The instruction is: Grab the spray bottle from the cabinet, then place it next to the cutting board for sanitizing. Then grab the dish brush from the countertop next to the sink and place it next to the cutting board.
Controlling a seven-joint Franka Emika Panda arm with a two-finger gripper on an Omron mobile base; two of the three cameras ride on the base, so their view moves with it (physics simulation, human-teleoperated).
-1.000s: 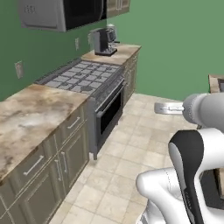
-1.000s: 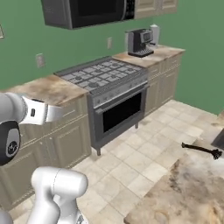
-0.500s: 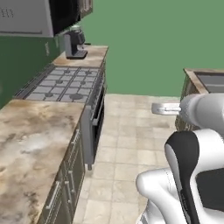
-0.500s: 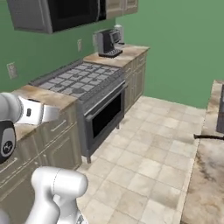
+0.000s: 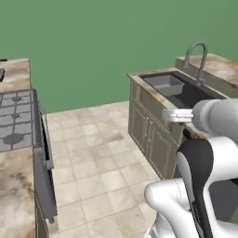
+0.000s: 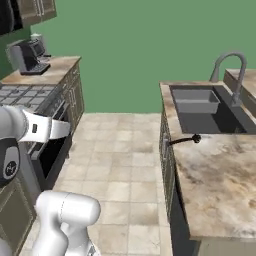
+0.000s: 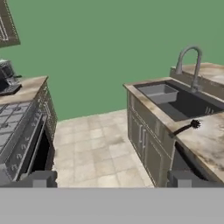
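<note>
Left base view: sink (image 5: 179, 90) sunk in tabletop (image 5: 139, 74) at right, faucet (image 5: 196, 58) behind it, stove (image 5: 16, 121) at left edge, tiled floor (image 5: 93, 158) between.

Right base view: brush (image 6: 183, 140) lying on tabletop just in front of sink (image 6: 210, 112), handle end hanging over the edge toward the floor. Coffee machine (image 6: 29, 55) far left on other counter.

Hand view: gripper (image 7: 111, 178) empty, jaws spread wide, fingertips (image 7: 41, 178) at bottom. Brush (image 7: 184, 128) right of centre, near sink (image 7: 179, 100), well apart from jaws.
</note>
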